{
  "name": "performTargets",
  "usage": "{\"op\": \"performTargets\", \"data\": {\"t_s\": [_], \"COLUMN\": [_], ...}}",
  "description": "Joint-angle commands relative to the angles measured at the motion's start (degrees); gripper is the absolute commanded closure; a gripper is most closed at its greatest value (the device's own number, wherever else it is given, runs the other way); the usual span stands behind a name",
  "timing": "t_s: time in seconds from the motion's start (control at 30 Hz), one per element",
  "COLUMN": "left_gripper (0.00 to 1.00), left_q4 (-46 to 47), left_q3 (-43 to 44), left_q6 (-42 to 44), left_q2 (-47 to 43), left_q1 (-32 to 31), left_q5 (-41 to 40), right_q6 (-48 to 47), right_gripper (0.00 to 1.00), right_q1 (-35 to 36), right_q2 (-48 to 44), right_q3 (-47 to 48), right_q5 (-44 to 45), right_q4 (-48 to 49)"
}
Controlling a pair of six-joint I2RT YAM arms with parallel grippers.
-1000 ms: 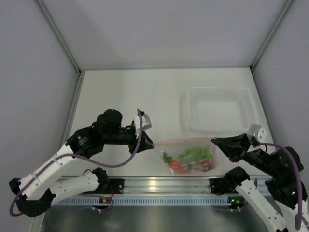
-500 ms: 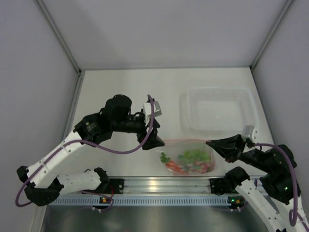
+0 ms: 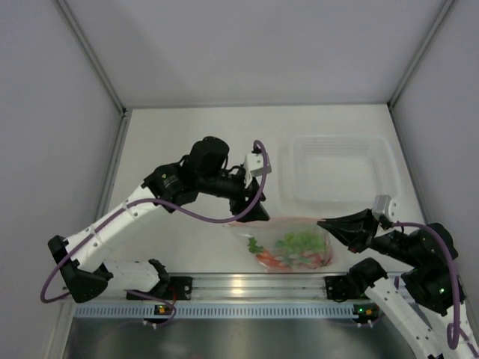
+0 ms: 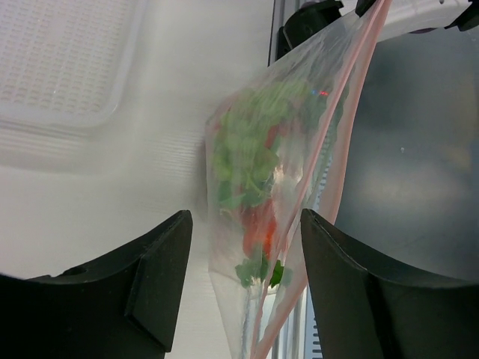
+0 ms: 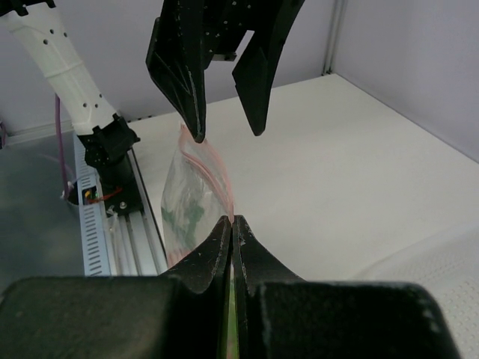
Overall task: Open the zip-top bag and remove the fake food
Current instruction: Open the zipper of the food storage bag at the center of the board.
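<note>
1. Zip-top bag (image 3: 288,238) sits near the table's (image 3: 194,142) 5 o'clock edge. The clenched right pincer (image 3: 323,222) pinches its pink zip strip at the 3 o'clock end.
2. Left pincer (image 3: 251,215) gapes wide astride the zip strip, inward of the bag's 9 o'clock corner, grasping nothing.
3. Clear crinkly film shows the fake food (image 3: 290,247): green leafy and red-orange pieces.
4. Ribbed clear tub (image 3: 337,168) lies at 2 o'clock.
</note>
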Motion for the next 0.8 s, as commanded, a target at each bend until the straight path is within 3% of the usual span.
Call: {"op": "performTargets", "data": {"t_s": [0.0, 0.27, 0.5, 0.73, 0.77], "left_gripper": [0.35, 0.35, 0.45, 0.46, 0.57], "left_q4": [4.6, 6.2, 7.9, 8.4, 8.4], "left_q3": [-0.4, -2.4, -3.6, -3.1, -3.1], "left_q6": [0.8, 0.2, -0.5, -0.8, -0.8], "left_q2": [-0.5, -0.5, 0.7, 3.6, 3.7], "left_q1": [0.1, 0.0, -1.4, -2.1, -2.2], "left_q5": [3.7, 6.9, 3.1, 6.4, 6.5], "right_q6": [-1.0, -0.4, 0.0, 0.0, 0.0], "right_gripper": [1.0, 1.0, 1.0, 1.0, 1.0], "right_q1": [0.4, 0.3, 0.4, 0.4, 0.3], "right_q2": [-0.1, 0.2, 0.7, 0.9, 1.0], "right_q3": [0.6, 0.7, 1.5, 1.4, 1.3], "right_q5": [-0.6, 0.0, -2.0, -2.5, -2.3], "right_q4": [4.4, 5.0, 5.6, 5.9, 5.9]}}
